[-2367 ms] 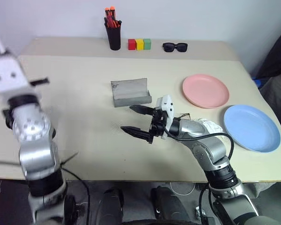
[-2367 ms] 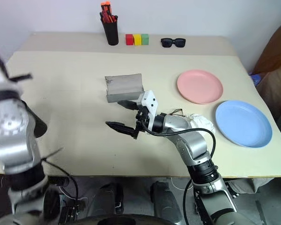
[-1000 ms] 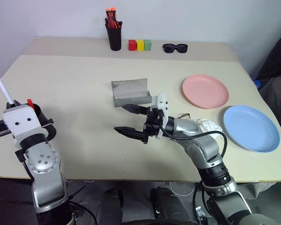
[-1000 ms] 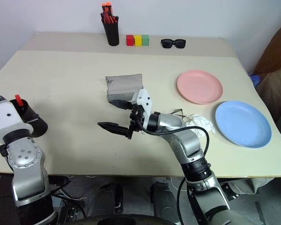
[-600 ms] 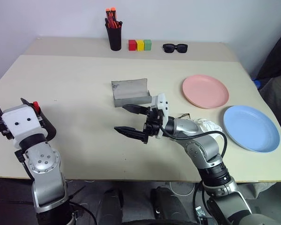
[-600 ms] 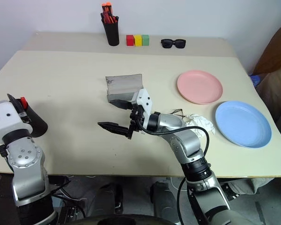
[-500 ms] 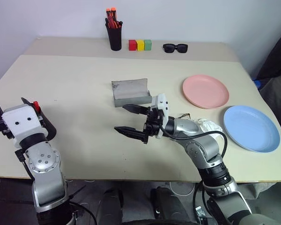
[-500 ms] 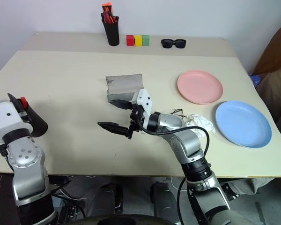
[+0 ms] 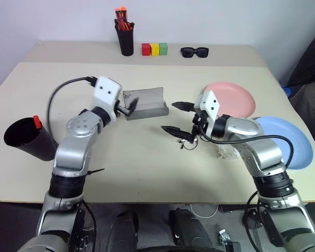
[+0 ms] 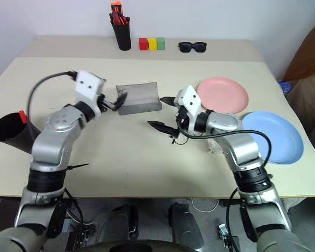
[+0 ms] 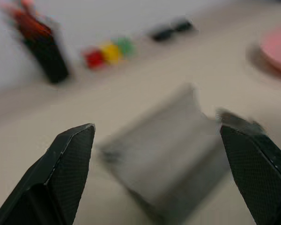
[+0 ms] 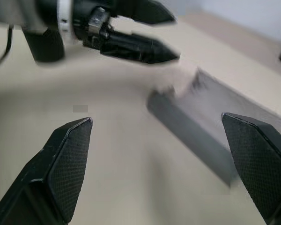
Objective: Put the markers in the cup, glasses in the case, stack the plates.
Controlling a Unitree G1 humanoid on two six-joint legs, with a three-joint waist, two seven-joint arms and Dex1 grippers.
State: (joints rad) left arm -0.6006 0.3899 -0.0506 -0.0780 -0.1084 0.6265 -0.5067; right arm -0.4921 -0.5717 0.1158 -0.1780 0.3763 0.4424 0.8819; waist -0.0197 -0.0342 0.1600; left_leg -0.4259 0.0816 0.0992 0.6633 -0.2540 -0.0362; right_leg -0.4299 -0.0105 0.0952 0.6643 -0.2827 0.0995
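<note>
The grey case (image 9: 147,103) lies open at mid-table. My left gripper (image 10: 118,100) hovers open at its left end, holding nothing. In the left wrist view the case (image 11: 168,154) sits between the spread fingers. My right gripper (image 9: 168,116) is open and empty just right of the case, above the wire-rimmed glasses (image 9: 187,143) on the table. The black cup (image 9: 22,138) stands at the left edge, with a marker's red end (image 9: 37,122) poking over its rim. The pink plate (image 9: 236,97) and the blue plate (image 9: 294,144) lie apart on the right, partly behind my right arm.
Along the back edge stand a pen holder (image 9: 126,41) with orange-capped pens, three coloured blocks (image 9: 155,49) and black sunglasses (image 9: 194,51). A crumpled white thing (image 9: 226,150) lies beside the glasses under my right forearm.
My left gripper released the white marker into the cup, opened, and swung right to the case's left end. My right gripper, still open, shifted right toward the glasses.
</note>
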